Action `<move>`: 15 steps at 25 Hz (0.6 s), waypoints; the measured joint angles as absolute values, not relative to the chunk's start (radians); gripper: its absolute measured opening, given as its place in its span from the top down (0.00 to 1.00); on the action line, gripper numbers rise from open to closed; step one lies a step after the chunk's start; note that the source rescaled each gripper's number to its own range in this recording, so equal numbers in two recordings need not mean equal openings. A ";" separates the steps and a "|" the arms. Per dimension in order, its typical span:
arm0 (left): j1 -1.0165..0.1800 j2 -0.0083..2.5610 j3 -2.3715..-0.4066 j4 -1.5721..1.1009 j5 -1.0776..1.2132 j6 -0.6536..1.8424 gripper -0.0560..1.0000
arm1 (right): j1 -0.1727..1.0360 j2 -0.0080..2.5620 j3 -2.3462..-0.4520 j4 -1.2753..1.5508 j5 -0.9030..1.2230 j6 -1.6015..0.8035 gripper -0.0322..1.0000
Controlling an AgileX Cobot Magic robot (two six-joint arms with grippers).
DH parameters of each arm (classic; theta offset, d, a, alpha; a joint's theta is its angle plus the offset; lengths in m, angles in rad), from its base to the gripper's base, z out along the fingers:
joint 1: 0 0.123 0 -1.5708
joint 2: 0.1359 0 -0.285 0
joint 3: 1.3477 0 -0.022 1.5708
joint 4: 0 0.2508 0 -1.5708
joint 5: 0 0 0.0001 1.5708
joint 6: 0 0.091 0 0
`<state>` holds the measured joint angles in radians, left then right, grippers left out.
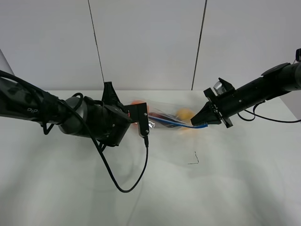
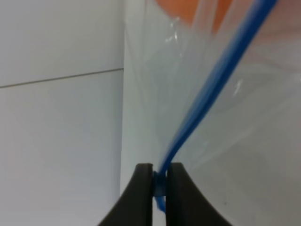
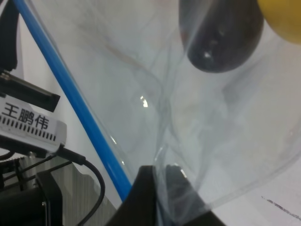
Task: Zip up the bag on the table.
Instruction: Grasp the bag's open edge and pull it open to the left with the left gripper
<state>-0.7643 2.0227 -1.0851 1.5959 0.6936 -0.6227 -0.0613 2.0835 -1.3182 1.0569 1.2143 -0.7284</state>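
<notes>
The clear bag hangs stretched between my two grippers just above the white table. Its blue zip strip runs along the edge between them. My left gripper is shut on the strip's left end; in the left wrist view the black fingers pinch the blue strip. My right gripper is shut on the bag's right end; in the right wrist view its fingers clamp the clear film beside the strip. An orange, a yellow pear and a dark eggplant show through the plastic.
A black cable loops from the left arm down onto the table. A small black mark lies on the table in front of the bag. A grey panelled wall stands behind the table.
</notes>
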 joint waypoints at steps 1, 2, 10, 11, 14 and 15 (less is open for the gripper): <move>-0.758 2.023 -1.085 1.597 0.694 -0.623 0.95 | -0.061 2.084 -1.318 1.057 1.214 -0.728 0.97; -0.752 2.023 -1.085 1.597 0.694 -0.623 0.95 | -0.061 2.084 -1.318 1.057 1.214 -0.728 0.97; -0.739 2.023 -1.085 1.597 0.694 -0.623 0.95 | -0.061 2.084 -1.318 1.055 1.214 -0.728 0.97; -0.737 2.023 -1.085 1.597 0.694 -0.623 0.95 | -0.061 2.084 -1.318 1.054 1.214 -0.728 0.97; -0.722 2.023 -1.085 1.598 0.692 -0.623 0.95 | -0.061 2.084 -1.318 1.054 1.214 -0.728 0.97; -0.716 2.023 -1.085 1.600 0.690 -0.623 0.95 | -0.061 2.084 -1.318 1.058 1.214 -0.728 0.97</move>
<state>-0.7164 2.0227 -1.0847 1.6005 0.6895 -0.6227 -0.0613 2.0835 -1.3182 1.0580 1.2135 -0.7284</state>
